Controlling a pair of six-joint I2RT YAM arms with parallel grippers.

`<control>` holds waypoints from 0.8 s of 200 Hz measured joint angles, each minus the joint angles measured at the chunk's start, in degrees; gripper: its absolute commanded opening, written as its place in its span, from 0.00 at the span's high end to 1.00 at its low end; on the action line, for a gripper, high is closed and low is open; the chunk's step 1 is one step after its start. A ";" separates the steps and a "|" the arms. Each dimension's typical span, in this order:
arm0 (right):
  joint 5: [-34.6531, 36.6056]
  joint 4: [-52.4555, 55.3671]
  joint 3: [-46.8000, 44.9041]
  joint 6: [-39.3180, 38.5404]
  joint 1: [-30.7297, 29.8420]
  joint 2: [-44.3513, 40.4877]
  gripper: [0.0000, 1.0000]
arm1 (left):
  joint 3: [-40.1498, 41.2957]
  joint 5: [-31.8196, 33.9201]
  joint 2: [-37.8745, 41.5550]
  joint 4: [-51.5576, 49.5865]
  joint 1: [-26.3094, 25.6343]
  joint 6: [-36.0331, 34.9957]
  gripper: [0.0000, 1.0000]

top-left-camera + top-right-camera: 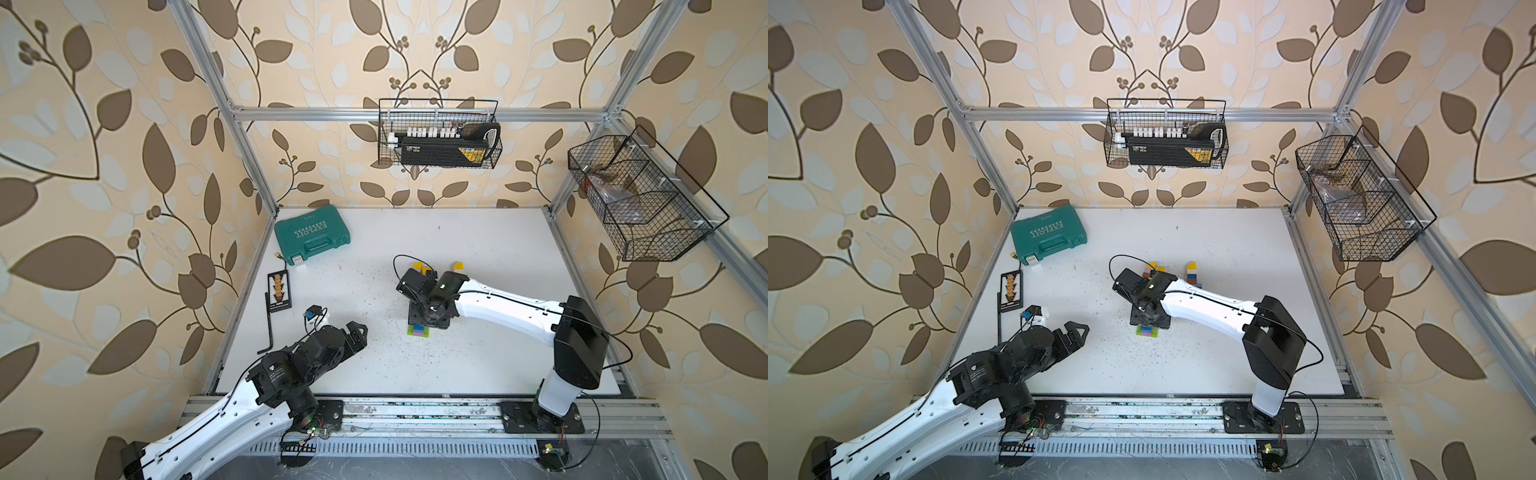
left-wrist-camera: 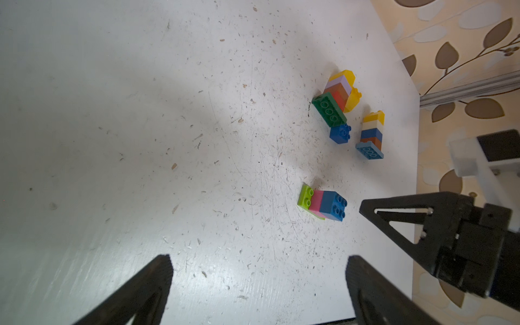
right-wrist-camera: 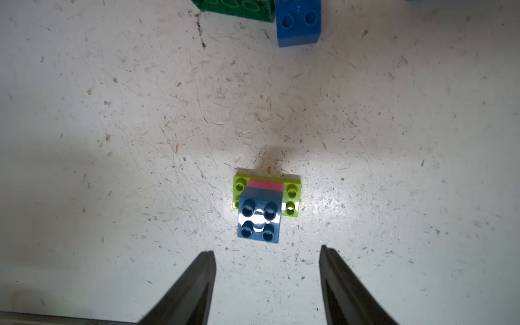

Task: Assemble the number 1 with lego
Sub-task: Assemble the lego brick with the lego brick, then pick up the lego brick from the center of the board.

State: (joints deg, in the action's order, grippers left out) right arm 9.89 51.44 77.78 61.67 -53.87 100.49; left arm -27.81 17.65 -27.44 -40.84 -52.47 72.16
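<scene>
A small lego stack [image 3: 259, 213] stands mid-table: a lime brick at the bottom, a pink one on it and a blue one on top. It also shows in the left wrist view as the small stack [image 2: 323, 205] and in both top views [image 1: 417, 331] [image 1: 1147, 331]. My right gripper [image 3: 266, 250] hangs just above and in front of it, open, nothing between its fingers. Farther back lie a yellow, lilac, red and green cluster [image 2: 339, 92], a blue brick [image 2: 340, 133] and a yellow, white, blue and brown column [image 2: 371, 135]. My left gripper [image 2: 259, 258] is open over bare table, to the left.
A teal tool case [image 1: 311, 235] sits at the back left, with a black bit card [image 1: 279, 291] and a hex key [image 1: 269, 322] along the left edge. Wire baskets hang on the back frame [image 1: 438, 133] and the right frame [image 1: 640, 199].
</scene>
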 measured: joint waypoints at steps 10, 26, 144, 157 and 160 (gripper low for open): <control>-0.02 0.00 -0.81 0.26 0.00 0.11 0.39 | 0.00 0.00 -0.28 0.00 0.00 0.00 0.01; -0.11 -0.22 -2.16 0.66 0.04 0.79 0.40 | 0.00 0.00 -0.35 -0.02 0.00 0.00 0.01; 1.68 -0.04 -3.78 1.68 0.35 -1.64 0.39 | -0.02 -0.04 1.88 -0.24 0.00 0.00 0.01; 3.02 -0.26 -4.31 1.40 0.35 -6.56 0.37 | -0.55 -0.13 0.81 -0.70 0.00 -0.24 0.01; 3.41 -0.37 -4.37 1.40 0.35 -7.67 0.36 | -0.81 -0.17 0.33 -0.92 0.00 -0.33 0.01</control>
State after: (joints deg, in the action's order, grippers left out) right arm 13.30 51.07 73.41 63.07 -53.52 92.82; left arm -28.62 17.47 -27.11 -41.76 -52.47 71.83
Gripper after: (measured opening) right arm 0.624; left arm 0.989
